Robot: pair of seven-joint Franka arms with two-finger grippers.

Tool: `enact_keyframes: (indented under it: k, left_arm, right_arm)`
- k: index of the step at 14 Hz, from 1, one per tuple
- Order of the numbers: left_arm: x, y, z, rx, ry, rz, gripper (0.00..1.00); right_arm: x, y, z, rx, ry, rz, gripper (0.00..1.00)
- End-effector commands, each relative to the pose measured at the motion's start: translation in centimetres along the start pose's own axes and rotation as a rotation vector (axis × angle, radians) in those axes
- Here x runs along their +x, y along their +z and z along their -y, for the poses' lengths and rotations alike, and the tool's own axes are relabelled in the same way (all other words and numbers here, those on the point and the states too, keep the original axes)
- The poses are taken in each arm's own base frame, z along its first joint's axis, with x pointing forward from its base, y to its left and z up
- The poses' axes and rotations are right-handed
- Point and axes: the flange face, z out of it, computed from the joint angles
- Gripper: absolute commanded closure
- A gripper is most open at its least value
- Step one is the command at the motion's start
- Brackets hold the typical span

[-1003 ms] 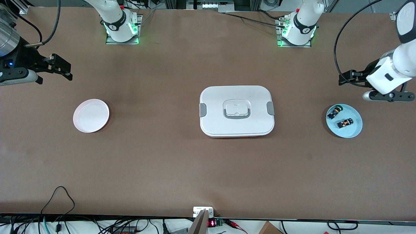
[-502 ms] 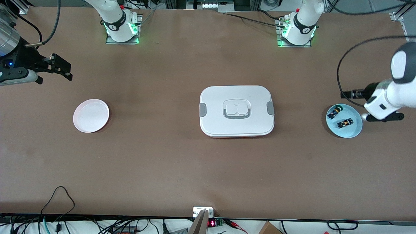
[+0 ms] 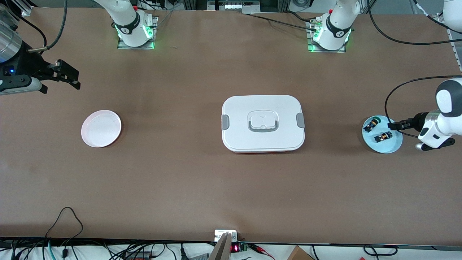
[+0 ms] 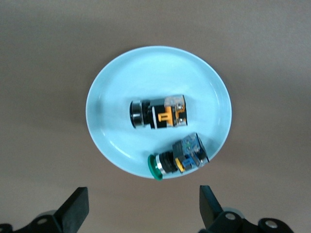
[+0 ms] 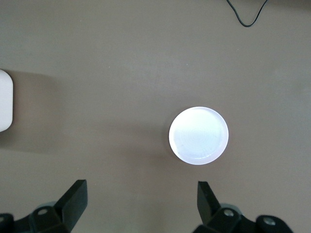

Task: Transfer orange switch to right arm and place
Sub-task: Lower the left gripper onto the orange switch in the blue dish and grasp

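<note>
Now | left gripper [image 3: 393, 126] over blue plate [image 3: 393, 146], jaws released | orange switch [image 3: 383, 137] on plate | right gripper [image 3: 74, 80] waits, jaws released

The orange switch [image 4: 159, 114], a small black cylinder with orange-gold bands, is laid on its side in the blue plate [image 4: 116, 82], untouched, well clear of the left gripper's [image 4: 141, 213] spread fingers [image 4: 75, 208].
</note>
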Motion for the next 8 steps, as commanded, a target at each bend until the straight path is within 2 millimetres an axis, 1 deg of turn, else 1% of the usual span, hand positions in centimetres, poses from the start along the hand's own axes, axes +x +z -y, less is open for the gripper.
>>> enact_keyframes:
  k: [1,3,8]
  left_arm:
    - [0.1,1.4,-0.5,0.004,0.026,-0.102,0.0]
    - [0.2,2.5,-0.8,-0.002,0.027,-0.177,0.0]
    - [-0.5,6.2,-0.9,-0.008,0.026,-0.232,0.0]
  right_arm:
    - [0.0,-0.7,0.1,-0.002,0.011,-0.006,0.0]
    - [0.0,-0.5,0.1,-0.002,0.011,0.0,0.0]
    - [-0.1,-0.5,0.0,-0.002,0.013,0.003,0.0]
